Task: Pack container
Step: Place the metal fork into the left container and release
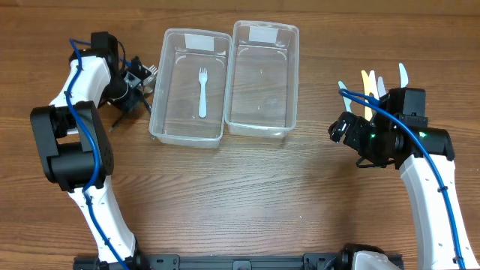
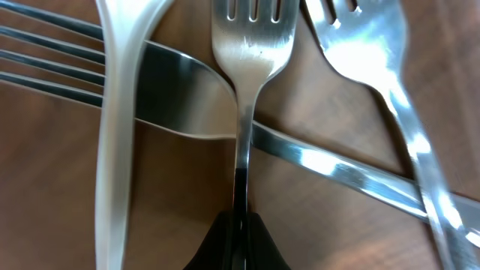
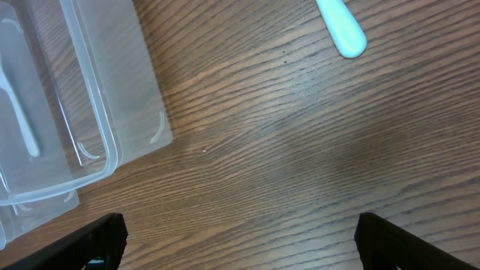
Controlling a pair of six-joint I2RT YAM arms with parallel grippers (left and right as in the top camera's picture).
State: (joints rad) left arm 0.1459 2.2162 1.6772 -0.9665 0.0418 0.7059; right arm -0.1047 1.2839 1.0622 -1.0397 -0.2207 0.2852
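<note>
We see bright, even light from overhead, with soft shadows on the table (image 1: 247, 195); up close the forks glare white, edges blurred.

No readable text, it seems.

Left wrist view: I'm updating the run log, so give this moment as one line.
left gripper: shut on metal fork | right gripper: open, above table | clear container: holds white plastic fork

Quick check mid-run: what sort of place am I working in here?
Probably a lab bench staged for packing practice, not a kitchen: a wood-grain table, two clear plastic containers, and metal forks set out for packing.
</note>
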